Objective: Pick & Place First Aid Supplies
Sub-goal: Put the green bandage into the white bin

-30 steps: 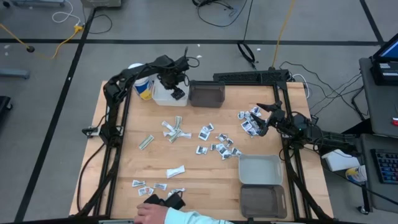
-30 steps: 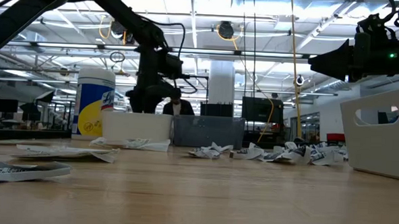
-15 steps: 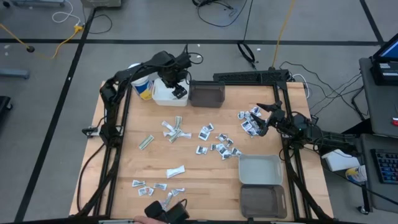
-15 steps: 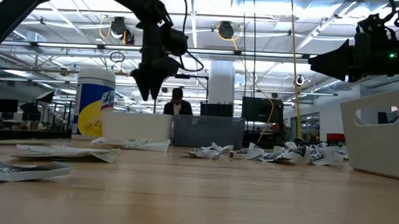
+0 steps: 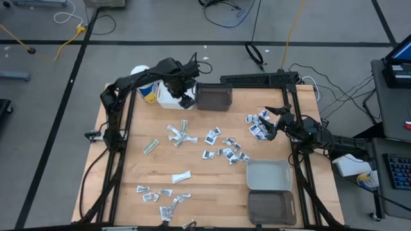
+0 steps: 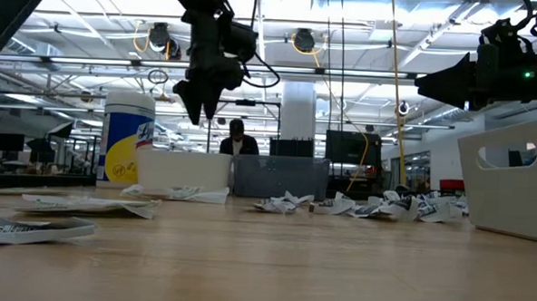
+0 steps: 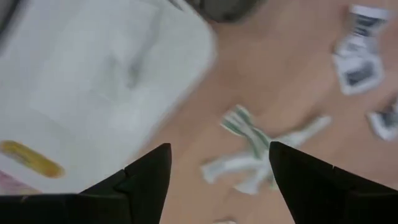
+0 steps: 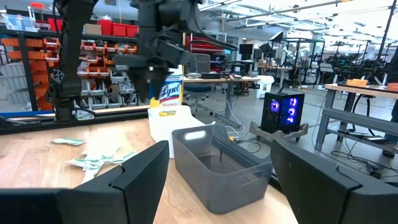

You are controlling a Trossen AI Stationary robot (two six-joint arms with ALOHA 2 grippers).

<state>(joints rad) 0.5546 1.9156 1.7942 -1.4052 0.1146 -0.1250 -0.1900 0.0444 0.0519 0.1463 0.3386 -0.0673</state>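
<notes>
The first aid supplies lie loose on the wooden table: long white sachets (image 5: pixel 178 133) (image 7: pixel 255 146), square printed packets in the middle (image 5: pixel 225 151), more by the right side (image 5: pixel 257 125) and near the front edge (image 5: pixel 159 192). My left gripper (image 5: pixel 187 100) (image 6: pixel 198 111) (image 7: pixel 219 147) hangs open, pointing down, above the right rim of the white bin (image 5: pixel 168 97). Nothing is between its fingers. My right gripper (image 5: pixel 272 123) (image 8: pixel 221 143) waits level at the table's right side, open and empty.
A dark grey bin (image 5: pixel 213 97) stands next to the white one at the far edge, with a white canister with a yellow band (image 5: pixel 146 88) on the white bin's left. A light grey bin (image 5: pixel 268 174) and a dark bin (image 5: pixel 271 206) sit at the near right.
My left gripper has risen from low over the white bin and drifted slightly toward the table's near edge, still pointing down. A person's hand with a dark object at the near edge has drawn back out of view.
</notes>
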